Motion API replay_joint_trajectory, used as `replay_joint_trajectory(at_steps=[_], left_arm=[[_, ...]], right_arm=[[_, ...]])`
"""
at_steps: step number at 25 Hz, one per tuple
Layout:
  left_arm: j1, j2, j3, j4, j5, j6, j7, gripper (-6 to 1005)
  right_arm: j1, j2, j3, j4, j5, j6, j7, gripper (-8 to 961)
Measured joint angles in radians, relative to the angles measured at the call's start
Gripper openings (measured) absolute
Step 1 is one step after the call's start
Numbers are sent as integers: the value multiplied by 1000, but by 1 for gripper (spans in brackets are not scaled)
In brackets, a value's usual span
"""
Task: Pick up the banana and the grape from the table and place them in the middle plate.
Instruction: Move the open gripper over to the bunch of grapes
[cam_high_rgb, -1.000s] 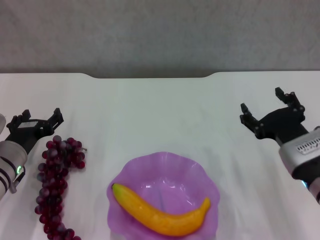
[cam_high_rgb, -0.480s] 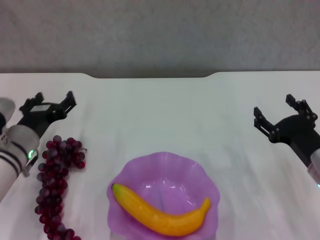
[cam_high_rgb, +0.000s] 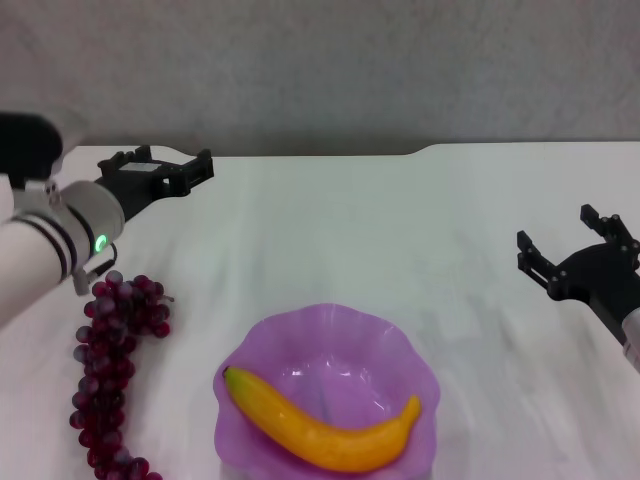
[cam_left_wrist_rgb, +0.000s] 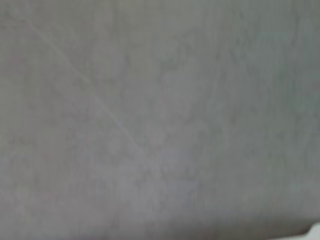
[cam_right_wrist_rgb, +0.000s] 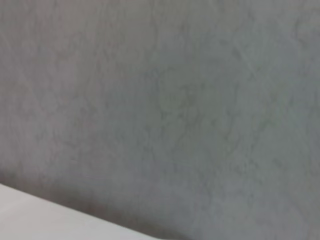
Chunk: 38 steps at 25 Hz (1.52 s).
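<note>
The left gripper (cam_high_rgb: 160, 165), jaws apart, has swung up past the grape (cam_high_rgb: 112, 370) toward the counter's (cam_high_rgb: 330, 230) far-left edge; the banana (cam_high_rgb: 325, 425) already lies in the middle plate (cam_high_rgb: 400, 345). The right gripper (cam_high_rgb: 578, 250), empty and spread, idles near the right edge.

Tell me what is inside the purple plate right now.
Only the banana lies inside the plate. The grapes lie on the table to its left. The plate's near edge is out of view.

The head view looks forward and down over the plain white bench (cam_high_rgb: 330, 230); both wrist views face the grey textured wall (cam_left_wrist_rgb: 160, 100) behind it.
</note>
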Motion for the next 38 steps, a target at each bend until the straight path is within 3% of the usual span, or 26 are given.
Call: replay_joint_trajectory(at_steps=[4, 7, 11, 15, 26, 38], left_arm=[[55, -61, -231, 265, 82, -446, 174, 894], [86, -102, -342, 427, 129, -710, 256, 894], [93, -103, -396, 575, 165, -1009, 270, 894], [68, -105, -407, 632, 253, -1203, 267, 894], [75, -107, -397, 562, 282, -1284, 315, 894], [35, -107, -430, 330, 244, -1191, 325, 892]], right_arm=[[8, -1, 0, 3, -6, 27, -1, 888], [15, 1, -6, 4, -9, 36, -2, 887], [18, 0, -14, 4, -9, 47, -2, 887], [25, -1, -17, 5, -9, 54, -2, 886], [30, -2, -22, -1, -6, 54, -2, 885], [36, -1, -21, -3, -3, 54, -1, 884]])
